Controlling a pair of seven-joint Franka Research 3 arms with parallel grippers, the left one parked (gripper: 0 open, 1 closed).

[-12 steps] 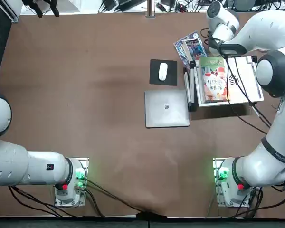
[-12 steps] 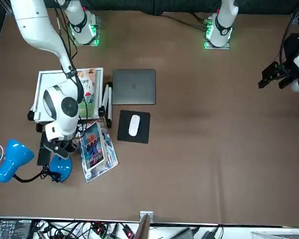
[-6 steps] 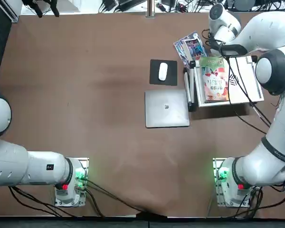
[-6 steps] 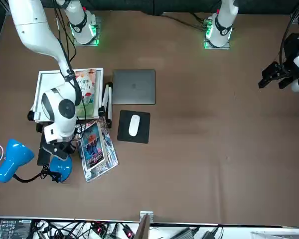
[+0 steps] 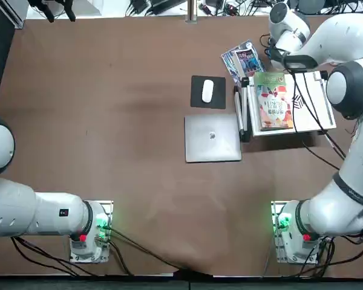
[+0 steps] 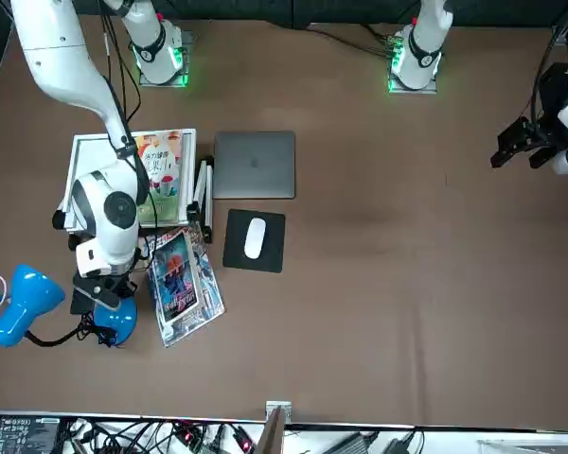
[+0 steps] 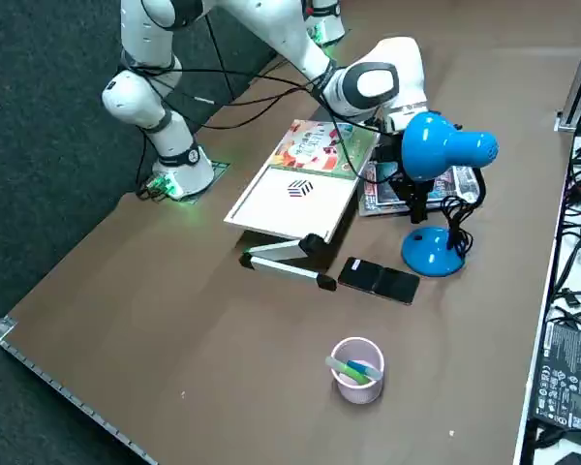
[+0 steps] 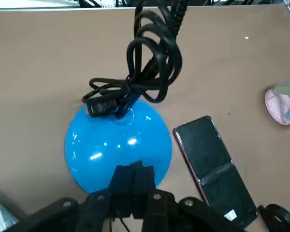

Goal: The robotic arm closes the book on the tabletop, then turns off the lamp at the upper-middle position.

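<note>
The book [image 5: 272, 101] lies closed on a white stand, its light green cover with a red-pink picture facing up [image 6: 161, 170]. The lamp stands near the table's far edge, with a round blue base [image 6: 116, 322] and a blue head [image 6: 24, 303] on a thin black stem. My right gripper [image 8: 133, 179] hangs right over the blue base [image 8: 117, 142], fingers shut together with nothing between them, their tips at the base's rim. From the right side, the lamp head [image 7: 445, 145] hides part of the gripper. The robotic arm [image 5: 345, 90] reaches over the book.
Blue magazines [image 6: 182, 284] lie beside the lamp. A mouse on a black pad [image 6: 255, 238] and a grey laptop [image 6: 255, 164] sit further in. A black phone [image 8: 215, 162], a coiled black cord [image 8: 150, 63] and a pink cup [image 7: 356, 368] surround the base.
My right wrist has moved only slightly, staying over the lamp's blue base. The book has not moved.
</note>
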